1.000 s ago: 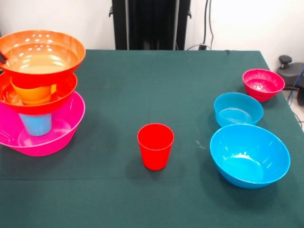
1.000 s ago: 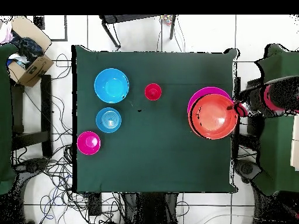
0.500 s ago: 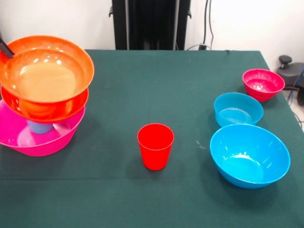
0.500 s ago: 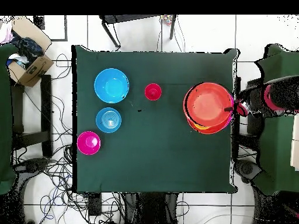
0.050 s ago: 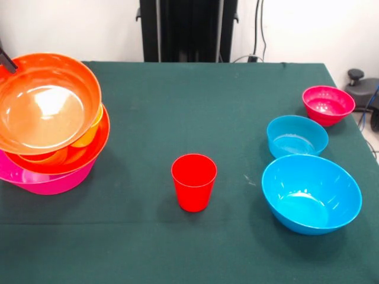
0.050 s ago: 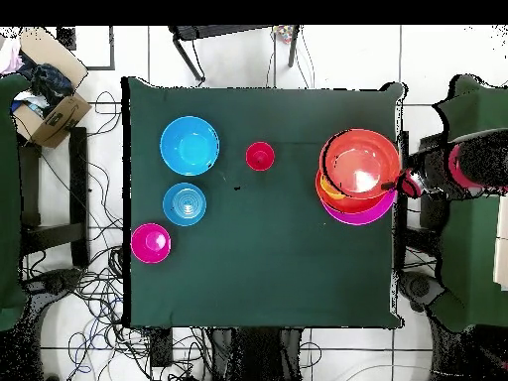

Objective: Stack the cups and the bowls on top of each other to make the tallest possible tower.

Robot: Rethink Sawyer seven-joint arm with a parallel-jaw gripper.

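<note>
— Where's the end effector (image 5: 6, 60)? I can only see a dark sliver at the edge.

— That's it, right at the far rim of the top orange bowl (image 5: 44, 103). Whether it's clamped on that rim or let go, I cannot tell from here. From above, the arm (image 6: 466, 167) reaches in from beside the desk (image 5: 177, 100) to that same rim.

— That bowl looks wrong to me.

— It's tipped steeply, its inside facing us, leaning on the second orange bowl (image 5: 95, 145), which sits in the pink bowl (image 5: 53, 182). A cup (image 5: 89, 133), orange or yellow, peeks out between the two orange ones. So the tower (image 5: 50, 130) is low and lopsided, at the desk's edge.

— What would you do with it?

— Level that top bowl first, I reckon. Lift it by the rim slowly and straight, and set it down flat and centred, not hung off one side. Glossy plastic will likely slide, so any sideways drag could pull the bowl beneath along with it.

— And the rest?

— All well apart from the tower: the red cup (image 5: 194, 180) upright mid-desk, then the large blue bowl (image 5: 312, 192), the small blue bowl (image 5: 297, 135) and the magenta bowl (image 5: 328, 104) lined up on the other side. None stacked yet, so there's plenty left to do.
</note>
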